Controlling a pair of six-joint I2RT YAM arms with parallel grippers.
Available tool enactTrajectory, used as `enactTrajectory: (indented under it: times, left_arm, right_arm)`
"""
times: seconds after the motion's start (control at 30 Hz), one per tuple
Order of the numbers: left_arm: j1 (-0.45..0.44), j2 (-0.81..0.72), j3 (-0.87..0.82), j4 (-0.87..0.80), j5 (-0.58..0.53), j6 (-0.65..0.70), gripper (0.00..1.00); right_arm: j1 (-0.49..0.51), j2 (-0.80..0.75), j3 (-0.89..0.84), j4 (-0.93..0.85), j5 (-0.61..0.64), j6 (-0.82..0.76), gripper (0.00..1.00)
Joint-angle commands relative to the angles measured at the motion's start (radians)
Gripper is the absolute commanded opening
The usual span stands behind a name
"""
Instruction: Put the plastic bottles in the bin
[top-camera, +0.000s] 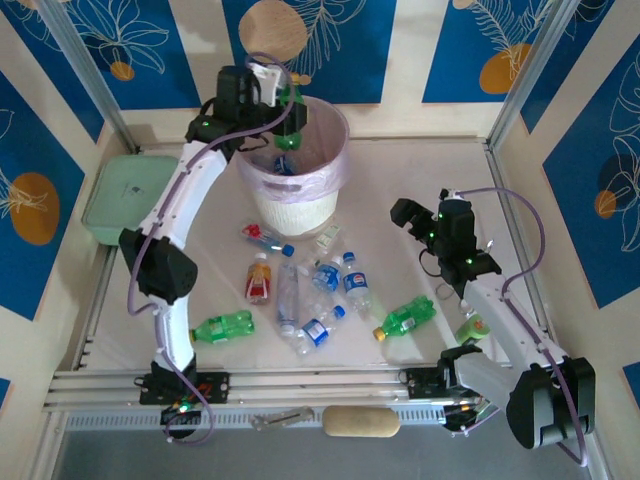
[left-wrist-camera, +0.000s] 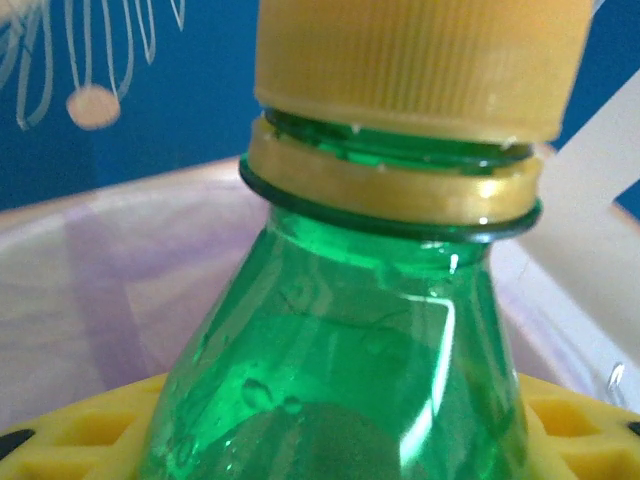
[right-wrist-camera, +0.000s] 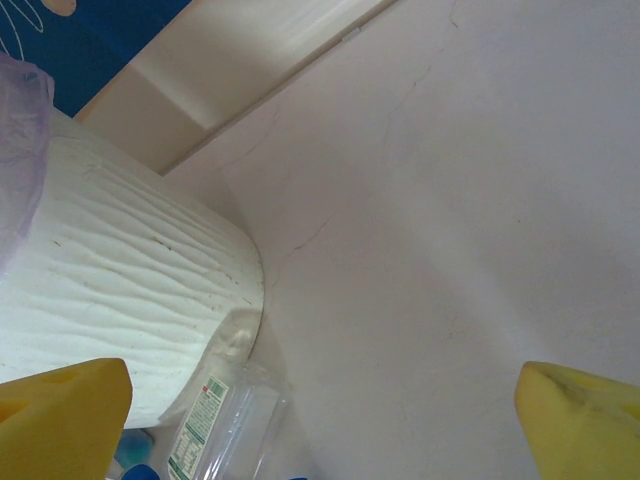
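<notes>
Left claw (top-camera: 286, 120): clenched on green bottle (left-wrist-camera: 340, 340), above bin (top-camera: 290, 205).
Right claw (right-wrist-camera: 320, 405): released, wide.
Handling: likely light, slick, crushable; grip mid-body.

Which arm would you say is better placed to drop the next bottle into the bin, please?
Left. The left hand holds a green bottle directly over the bin, so it likely only needs to release. The right hand is open and empty, off to the bin's side.
</notes>
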Motion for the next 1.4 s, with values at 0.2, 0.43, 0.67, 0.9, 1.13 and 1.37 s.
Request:
enactTrajectory:
  times: [0.2, 0.43, 0.67, 0.9, 1.13, 1.37]
  left_arm:
    - [-0.059, 0.091, 0.039, -0.144, -0.12, 0.128, 0.21]
    - [-0.072, 0.143, 0.062, -0.207, -0.153, 0.15, 0.25]
    - [-0.075, 0.149, 0.067, -0.219, -0.165, 0.146, 0.48]
    - [-0.079, 0.136, 0.068, -0.205, -0.164, 0.136, 0.62]
    - [-0.082, 0.119, 0.068, -0.187, -0.146, 0.111, 0.9]
    - [-0.084, 0.075, 0.066, -0.167, -0.121, 0.079, 0.99]
  right_arm:
    - [-0.014, -0.034, -0.026, 0.003, -0.015, 0.018, 0.99]
    - [-0.018, -0.033, -0.024, 0.003, -0.023, 0.022, 0.99]
    - [-0.019, -0.035, -0.016, -0.002, -0.024, 0.019, 0.99]
    - [-0.019, -0.027, -0.007, -0.007, -0.028, 0.02, 0.99]
    - [-0.02, -0.013, 0.021, -0.048, -0.015, 0.032, 0.99]
    - [-0.015, -0.011, 0.046, -0.101, -0.012, 0.027, 0.99]
